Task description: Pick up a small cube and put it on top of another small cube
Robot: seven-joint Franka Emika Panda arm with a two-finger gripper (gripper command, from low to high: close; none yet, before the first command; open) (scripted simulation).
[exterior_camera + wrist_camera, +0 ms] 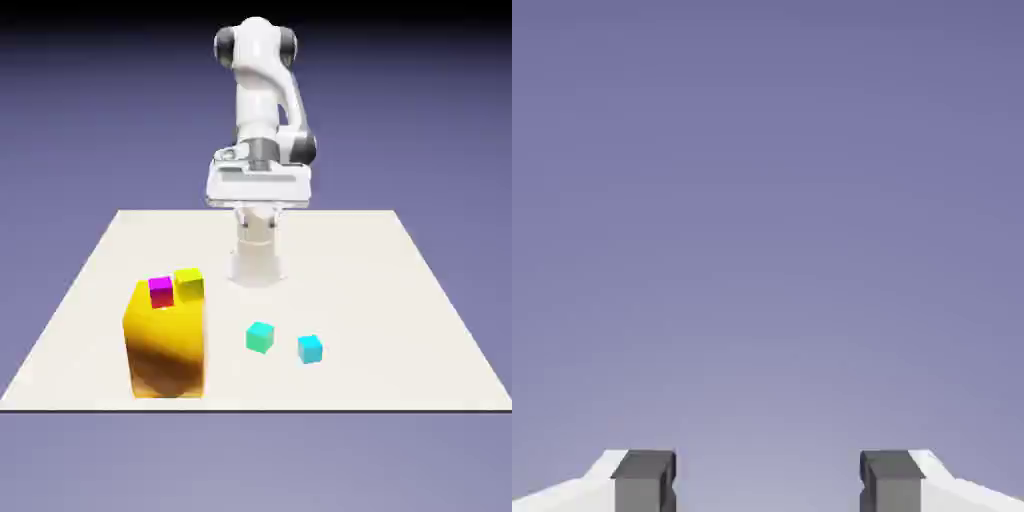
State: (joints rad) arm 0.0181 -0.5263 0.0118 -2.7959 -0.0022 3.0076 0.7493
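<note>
Tool (768, 485) gapes empty, high above teal cube (260, 337) and cyan cube (310, 349).

**Large block, table and backdrop**

Stood upright as a tall yellow-orange block (165, 350) on the pale table (400, 300), toward the exterior view's left and close to the near edge. Showed mottled faces, bright yellow near the top and browner orange lower down. Lay flat and cream-white as a table, wide at the near edge and narrowing toward the far one. Hung behind everything as a plain blue-violet backdrop (420, 100), darkest at the top. Filled almost the whole hand view with that same violet.
</note>
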